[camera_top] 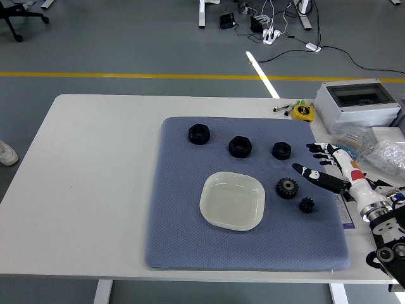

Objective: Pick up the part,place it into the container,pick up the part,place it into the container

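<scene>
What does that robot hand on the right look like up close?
The robot hand has slim black fingers with white segments and a small red patch near the palm. A white cylindrical wrist with a silver ring joins a bulky black forearm with round joints. No left arm shows.

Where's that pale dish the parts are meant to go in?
In the head view the dish lies empty near the middle of the blue mat, just left of the larger gear and below the three black nuts.
</scene>
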